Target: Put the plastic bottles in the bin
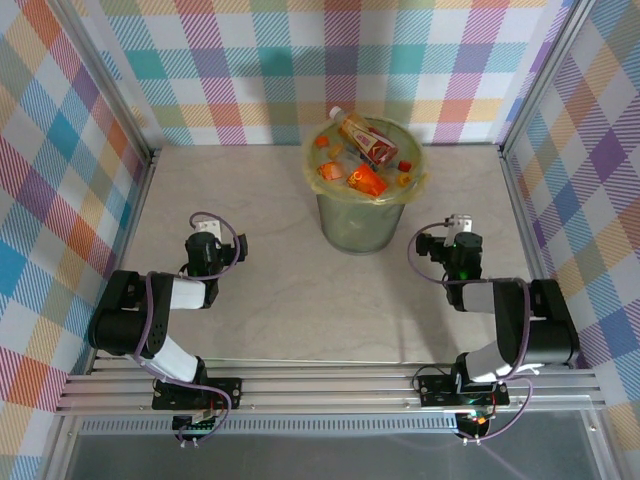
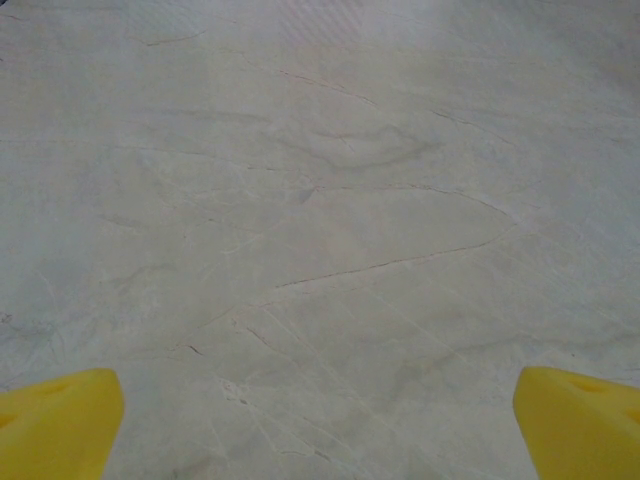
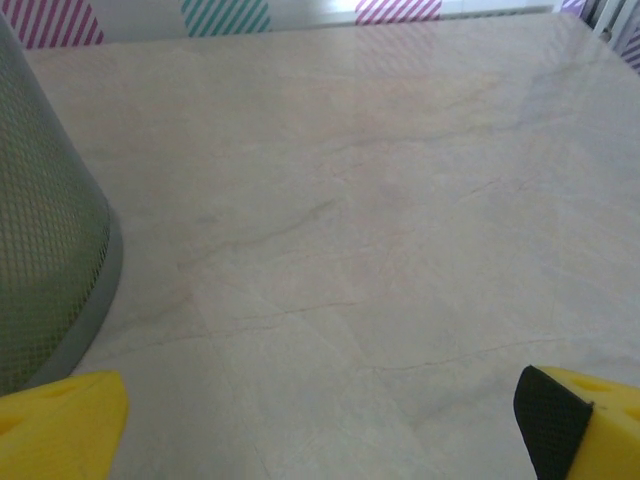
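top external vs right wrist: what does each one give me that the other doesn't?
Top external gives: plastic bottles heaped in the bin above its yellowish liner, both arms, and the left gripper. Right wrist gives: the bin's mesh wall up close, and yellow fingertips spread wide with nothing between them. Shared: the bin, the table, the right gripper.

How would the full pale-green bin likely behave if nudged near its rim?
The round tapered pale-green bin is narrower at its base and heaped above the rim, so it may tip rather than slide. The red-labelled clear plastic bottle lying on top would probably roll off. The yellowish bag liner looks thin, likely crumpling on contact.
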Tool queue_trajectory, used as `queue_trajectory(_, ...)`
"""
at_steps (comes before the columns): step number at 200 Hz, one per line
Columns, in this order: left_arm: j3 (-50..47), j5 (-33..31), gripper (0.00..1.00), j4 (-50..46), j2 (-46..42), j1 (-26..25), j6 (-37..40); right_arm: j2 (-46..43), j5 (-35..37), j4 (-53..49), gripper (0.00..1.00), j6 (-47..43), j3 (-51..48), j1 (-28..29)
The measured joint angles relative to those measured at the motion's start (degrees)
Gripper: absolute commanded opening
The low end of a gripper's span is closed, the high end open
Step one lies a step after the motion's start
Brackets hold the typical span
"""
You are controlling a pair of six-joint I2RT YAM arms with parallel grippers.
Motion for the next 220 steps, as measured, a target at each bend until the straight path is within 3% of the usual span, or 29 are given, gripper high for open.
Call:
queue_trajectory(64,0.0,0.0,1.00,0.0,0.0,0.0,0.0,1.6,-2.2,0.7,1.00,0.0,1.1,-1.0)
queue_trajectory(128,0.0,0.0,1.00,0.0,0.0,0.0,0.0,1.6,-11.3,-0.2,1.00,-0.9,2.3,-3.1)
queue_trajectory(220,0.0,0.0,1.00,0.0,0.0,0.0,0.0,1.6,-12.9,-0.3,1.00,-1.1,2.3,-3.1)
